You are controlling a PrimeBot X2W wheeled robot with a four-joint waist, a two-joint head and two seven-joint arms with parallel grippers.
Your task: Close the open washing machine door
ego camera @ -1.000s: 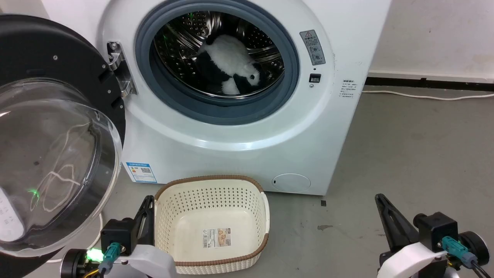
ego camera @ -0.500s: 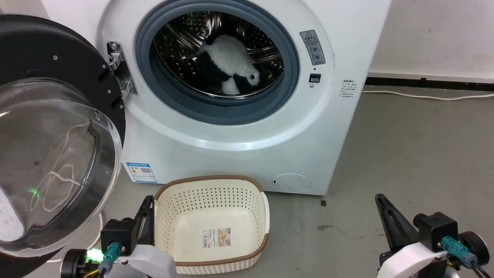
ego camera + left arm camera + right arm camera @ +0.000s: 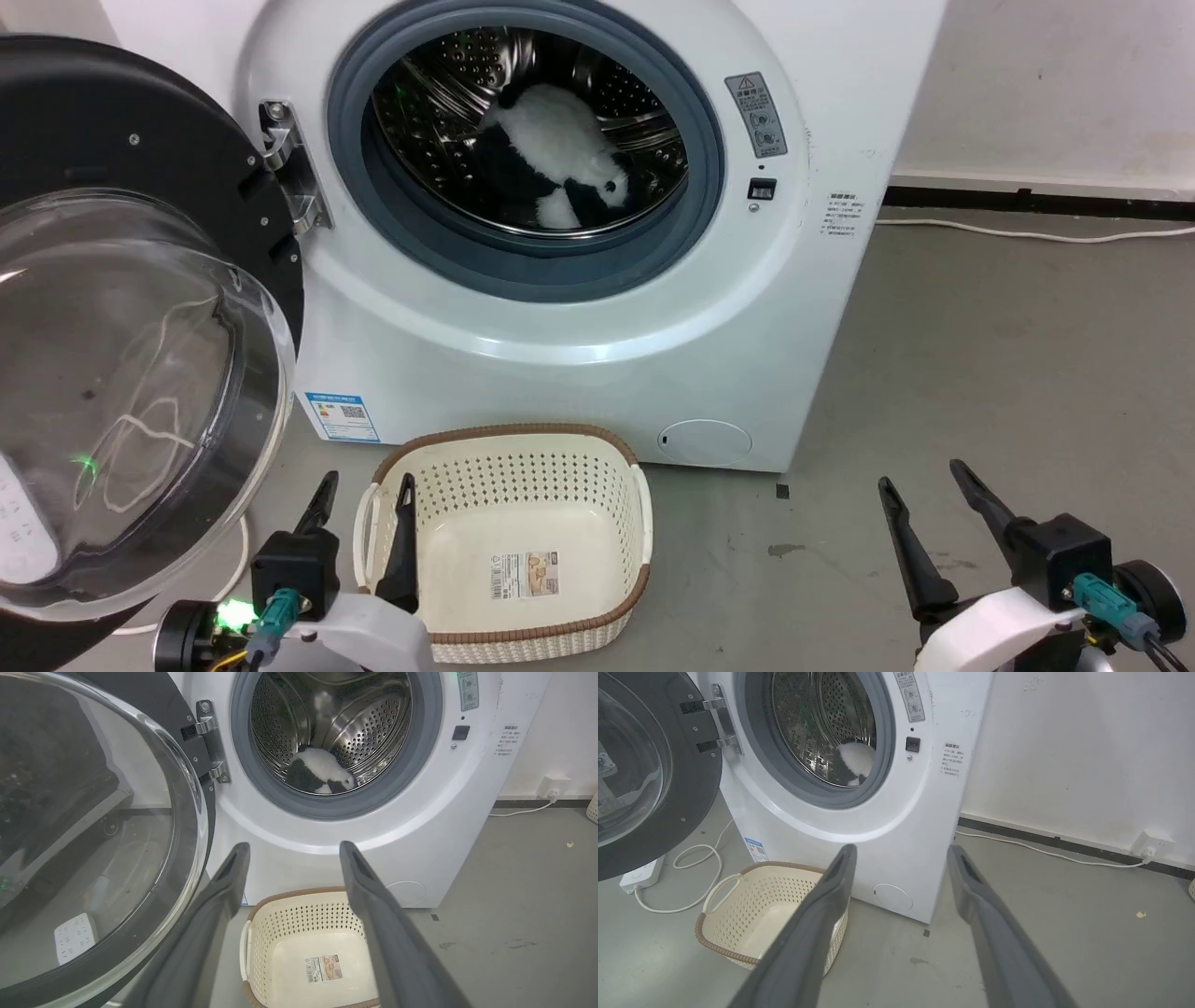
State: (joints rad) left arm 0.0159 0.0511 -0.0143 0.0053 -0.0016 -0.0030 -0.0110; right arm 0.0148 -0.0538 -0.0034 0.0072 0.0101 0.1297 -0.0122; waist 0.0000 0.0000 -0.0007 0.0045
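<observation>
The washing machine door (image 3: 131, 308) stands swung wide open at the left of the white washer (image 3: 579, 373), black rim around a bulging clear glass bowl, hinged at the metal hinge (image 3: 289, 168). It also fills the left of the left wrist view, door (image 3: 93, 835), and shows at the upper left in the right wrist view, door (image 3: 649, 774). My left gripper (image 3: 366, 492) is open low at the left, just right of the door's lower edge, holding nothing. My right gripper (image 3: 924, 476) is open at the lower right, well away from the door, empty.
A black-and-white plush toy (image 3: 560, 159) lies inside the steel drum. A cream perforated basket (image 3: 513, 457) with a brown rim sits on the floor before the washer, beside my left gripper. A white power strip (image 3: 640, 877) and cable lie under the door. Grey floor spreads to the right.
Both grippers have gone from shut to open; their fingers now stand spread apart. The door, basket and camera have not moved.
</observation>
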